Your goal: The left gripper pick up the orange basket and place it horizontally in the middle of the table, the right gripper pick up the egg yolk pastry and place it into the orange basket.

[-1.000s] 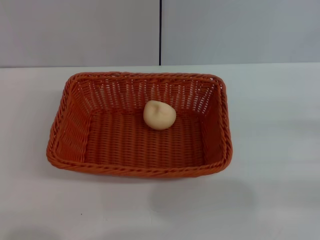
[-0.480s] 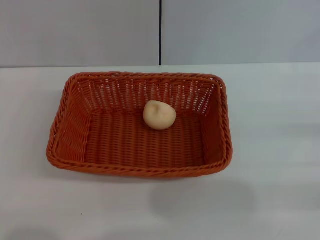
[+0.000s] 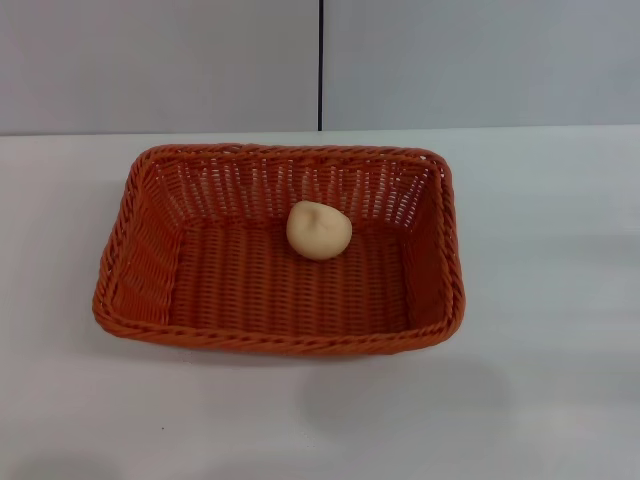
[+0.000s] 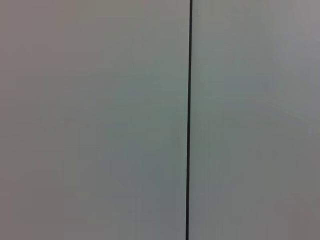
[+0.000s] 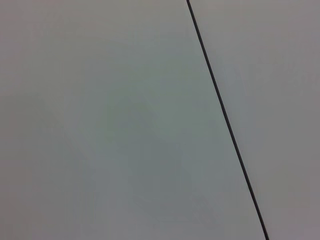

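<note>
Inside orange basket (image 3: 280, 250), near its far wall, egg yolk pastry (image 3: 319, 230) lay. Basket sat lengthwise on bench (image 3: 550, 300), mid-bench. Both grippers out of view, state unknown. Task seemed finished; arms should keep clear of basket.

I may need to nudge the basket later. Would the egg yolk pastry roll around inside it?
Probably a little. The egg yolk pastry is roundish and lies loose on the floor of the orange basket, touching no wall, so a jolt could roll it. Its slightly lumpy shape and the ribbed weave would likely slow it. The raised sides should keep it in.
</note>
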`<move>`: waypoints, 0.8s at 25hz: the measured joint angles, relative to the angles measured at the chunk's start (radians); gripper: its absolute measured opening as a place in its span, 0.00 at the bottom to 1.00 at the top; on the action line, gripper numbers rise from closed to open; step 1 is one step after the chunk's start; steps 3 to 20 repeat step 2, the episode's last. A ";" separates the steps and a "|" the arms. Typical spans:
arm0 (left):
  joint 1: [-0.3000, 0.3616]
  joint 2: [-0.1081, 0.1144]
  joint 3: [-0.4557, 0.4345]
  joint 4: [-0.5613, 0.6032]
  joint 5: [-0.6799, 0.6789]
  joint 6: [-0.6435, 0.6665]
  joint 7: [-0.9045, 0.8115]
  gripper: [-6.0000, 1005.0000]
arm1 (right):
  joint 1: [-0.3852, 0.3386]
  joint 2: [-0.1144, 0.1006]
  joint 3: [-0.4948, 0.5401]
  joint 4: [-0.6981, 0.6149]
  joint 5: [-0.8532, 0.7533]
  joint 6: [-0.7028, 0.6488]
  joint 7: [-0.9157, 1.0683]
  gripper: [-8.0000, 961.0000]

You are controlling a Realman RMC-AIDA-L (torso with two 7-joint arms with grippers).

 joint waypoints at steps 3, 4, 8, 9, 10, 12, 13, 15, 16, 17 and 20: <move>-0.002 0.000 0.001 0.000 0.000 0.002 0.001 0.84 | 0.003 0.000 -0.002 0.001 -0.001 -0.010 0.000 0.68; -0.002 0.000 0.001 0.000 0.000 0.002 0.001 0.84 | 0.003 0.000 -0.002 0.001 -0.001 -0.010 0.000 0.68; -0.002 0.000 0.001 0.000 0.000 0.002 0.001 0.84 | 0.003 0.000 -0.002 0.001 -0.001 -0.010 0.000 0.68; -0.002 0.000 0.001 0.000 0.000 0.002 0.001 0.84 | 0.003 0.000 -0.002 0.001 -0.001 -0.010 0.000 0.68; -0.002 0.000 0.001 0.000 0.000 0.002 0.001 0.84 | 0.003 0.000 -0.002 0.001 -0.001 -0.010 0.000 0.68; -0.002 0.000 0.001 0.000 0.000 0.002 0.001 0.84 | 0.003 0.000 -0.002 0.001 -0.001 -0.010 0.000 0.68; -0.002 0.000 0.001 0.000 0.000 0.002 0.001 0.84 | 0.003 0.000 -0.002 0.001 -0.001 -0.010 0.000 0.68; -0.002 0.000 0.001 0.000 0.000 0.002 0.001 0.84 | 0.003 0.000 -0.002 0.001 -0.001 -0.010 0.000 0.68; -0.002 0.000 0.001 0.000 0.000 0.002 0.001 0.84 | 0.003 0.000 -0.002 0.001 -0.001 -0.010 0.000 0.68; -0.002 0.000 0.001 0.000 0.000 0.002 0.001 0.84 | 0.003 0.000 -0.002 0.001 -0.001 -0.010 0.000 0.68; -0.002 0.000 0.001 0.000 0.000 0.002 0.001 0.84 | 0.003 0.000 -0.002 0.001 -0.001 -0.010 0.000 0.68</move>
